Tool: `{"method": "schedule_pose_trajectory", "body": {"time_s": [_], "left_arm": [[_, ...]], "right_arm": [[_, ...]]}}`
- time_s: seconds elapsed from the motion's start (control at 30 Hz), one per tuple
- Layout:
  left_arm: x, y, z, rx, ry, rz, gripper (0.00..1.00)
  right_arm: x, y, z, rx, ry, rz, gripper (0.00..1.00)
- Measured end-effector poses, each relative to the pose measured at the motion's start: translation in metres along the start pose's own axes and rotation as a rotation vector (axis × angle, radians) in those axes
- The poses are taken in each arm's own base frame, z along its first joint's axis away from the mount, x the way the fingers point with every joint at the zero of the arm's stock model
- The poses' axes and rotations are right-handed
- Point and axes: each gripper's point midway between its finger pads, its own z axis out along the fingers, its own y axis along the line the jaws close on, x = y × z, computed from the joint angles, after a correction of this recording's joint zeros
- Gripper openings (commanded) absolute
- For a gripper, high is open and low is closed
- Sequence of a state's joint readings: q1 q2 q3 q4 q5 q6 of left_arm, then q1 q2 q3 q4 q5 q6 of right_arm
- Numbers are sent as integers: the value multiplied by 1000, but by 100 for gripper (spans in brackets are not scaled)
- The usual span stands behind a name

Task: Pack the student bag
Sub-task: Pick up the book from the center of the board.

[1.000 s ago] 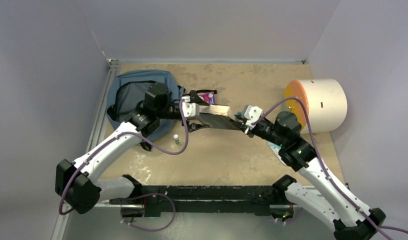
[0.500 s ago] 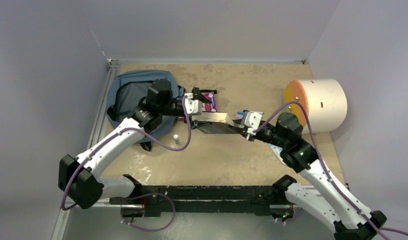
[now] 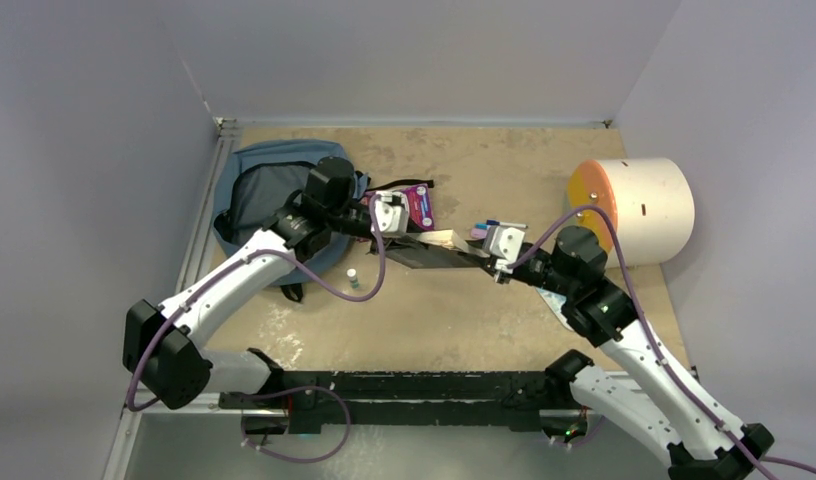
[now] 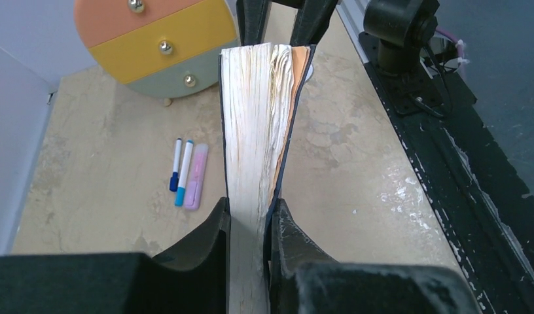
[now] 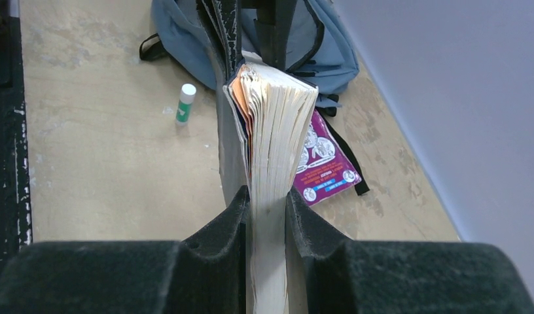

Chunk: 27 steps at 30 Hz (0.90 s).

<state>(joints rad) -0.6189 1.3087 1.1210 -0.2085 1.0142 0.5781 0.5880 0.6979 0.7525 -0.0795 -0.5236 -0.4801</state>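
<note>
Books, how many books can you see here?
2. One thick book is gripped at both ends by the left gripper and right gripper. One purple book lies flat by the student bag. Others may hide inside it.

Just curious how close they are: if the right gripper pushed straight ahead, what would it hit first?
Probably the left gripper, clamped on the far end of the same thick book; the student bag lies beyond it.

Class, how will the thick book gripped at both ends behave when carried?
Probably heavy for its size: the book has a thick page block. Its pages splay loosely, so it may fan open. Held by left gripper and right gripper, it should carry level.
</note>
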Motion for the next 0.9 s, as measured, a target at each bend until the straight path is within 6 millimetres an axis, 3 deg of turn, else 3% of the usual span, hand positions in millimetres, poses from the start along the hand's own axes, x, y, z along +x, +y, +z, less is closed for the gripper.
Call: {"method": "schedule_pose_trajectory", "body": {"time_s": [0.07,0.17,0.23,0.37,0.57,0.9], "left_arm": [[0,1,0,2,2,-2,0],[1,0,1,4,4,-1,0],[2,-1,1,4,10,-4,0],[13,-5,0,-5,40,-29,0],[19,-18,-8,-25,56,-23,0],[1,-19,-15,-41,22,52,0]], "right_arm": [[0,-1,0,5,2,-2,4],[1,0,0,3,5,-1,49],[-1,-1,-1,4,5,3,60],[-25,-8,-7,27,-47,-12,77],[-46,-12,-16,48,-76,13,82],[-14,0,-6,-18,47,114,79]]}}
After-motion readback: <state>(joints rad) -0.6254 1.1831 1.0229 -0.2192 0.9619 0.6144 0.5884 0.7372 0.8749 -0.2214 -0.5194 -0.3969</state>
